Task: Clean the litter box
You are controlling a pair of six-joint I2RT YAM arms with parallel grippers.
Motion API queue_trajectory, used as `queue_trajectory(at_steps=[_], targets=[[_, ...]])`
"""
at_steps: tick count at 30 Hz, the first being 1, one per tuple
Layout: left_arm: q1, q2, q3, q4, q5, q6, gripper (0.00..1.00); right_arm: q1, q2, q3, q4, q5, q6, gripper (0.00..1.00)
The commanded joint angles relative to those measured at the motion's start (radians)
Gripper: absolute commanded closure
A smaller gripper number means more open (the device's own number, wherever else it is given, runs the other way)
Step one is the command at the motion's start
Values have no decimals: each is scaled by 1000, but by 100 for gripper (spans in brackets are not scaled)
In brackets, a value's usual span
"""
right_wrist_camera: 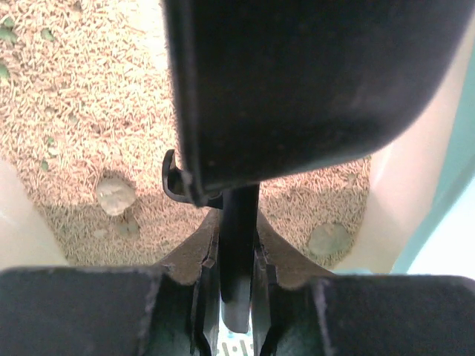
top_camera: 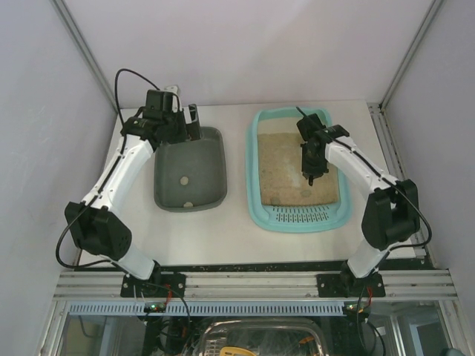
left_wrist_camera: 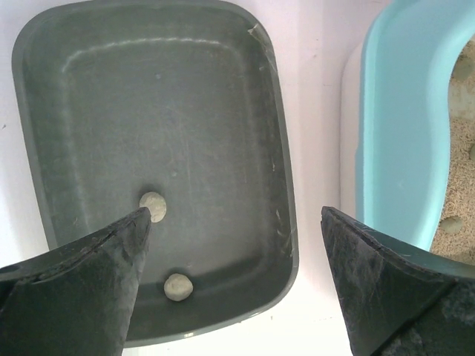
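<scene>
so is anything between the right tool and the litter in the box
Nothing visible except the black scoop that the right tool is shut on; it hangs right over the sand in the litter box, two clumps uncovered beside it.

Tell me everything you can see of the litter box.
The litter box is a turquoise plastic tray, rounded-rectangular, lying flat on the white table, right of the grey-green tray and apart from it. A slotted grille spans its near end; tan litter with a few pale clumps fills the rest. The right gripper holds a black scoop over the litter; contact cannot be told.
</scene>
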Motion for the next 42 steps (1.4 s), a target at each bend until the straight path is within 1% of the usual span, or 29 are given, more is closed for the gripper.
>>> queue_trajectory(at_steps=[1, 6, 10, 13, 15, 18, 21, 28, 30, 32, 35, 38, 42], targets=[[6, -65, -8, 12, -45, -76, 0, -8, 79, 68, 61, 15, -2, 100], [5, -165, -195, 172, -42, -112, 0, -2, 172, 103, 85, -2, 7, 100], [6, -229, -317, 258, -63, -109, 0, -1, 211, 126, 99, 94, 20, 100], [9, -264, -404, 301, -80, -91, 0, -4, 277, 197, 66, 141, 32, 100], [23, -284, -454, 326, -76, -87, 0, 1, 351, 288, 17, 176, 38, 100], [41, -304, -514, 357, -67, -83, 0, 2, 433, 395, -43, 214, 25, 100], [45, -320, -560, 392, -71, -85, 0, -9, 491, 458, -70, 221, 6, 100], [44, -353, -592, 419, -89, -103, 0, -38, 542, 475, -72, 215, -1, 100], [47, -353, -598, 417, -95, -98, 0, -47, 550, 461, -53, 191, -4, 100], [48, -352, -602, 417, -97, -93, 0, -57, 558, 452, -26, 133, -13, 100], [49, -349, -604, 423, -102, -80, 0, -54, 555, 447, 27, -9, -39, 100], [55, -347, -602, 429, -115, -77, 0, -40, 536, 429, 74, -117, -62, 100], [55, -342, -600, 450, -113, -72, 0, -33, 509, 396, 123, -311, -98, 100]])
